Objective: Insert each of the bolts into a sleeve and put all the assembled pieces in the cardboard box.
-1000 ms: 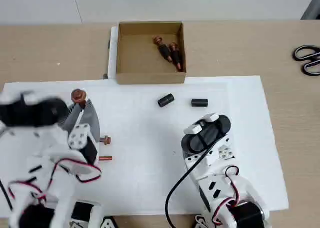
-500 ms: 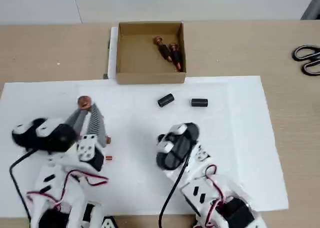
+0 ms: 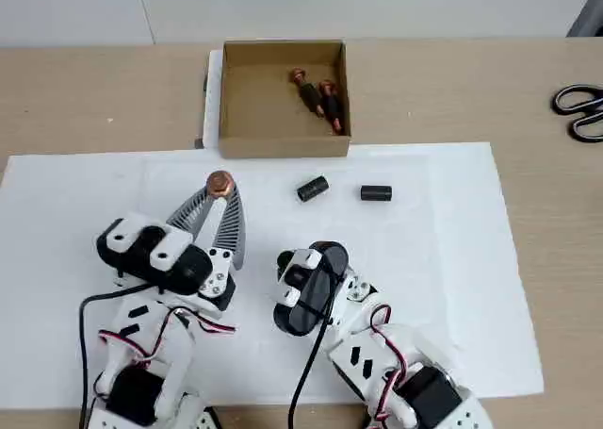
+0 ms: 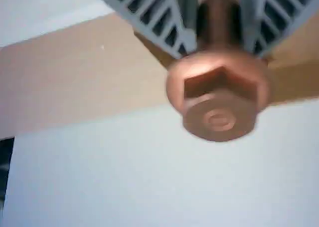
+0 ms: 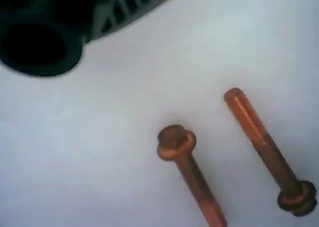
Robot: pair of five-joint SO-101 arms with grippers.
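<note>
One bolt (image 3: pixel 220 183) pinched by the shank in the left pincer (image 3: pixel 220 198), clamped fast, head outward, above the paper (image 3: pixel 452 259) short of the box (image 3: pixel 243 108). Opposite, right pincer (image 5: pixel 50 35) closed round a sleeve (image 5: pixel 37 47), bore showing. Likely trouble: head leading rather than shank, so nothing to enter the bore; bore off axis and jamming; thin grip letting the bolt twist or drop. Beneath, two loose bolts (image 5: pixel 187 167), near enough to be swept aside. Further out, two spare sleeves (image 3: pixel 313 188), free to roll.
</note>
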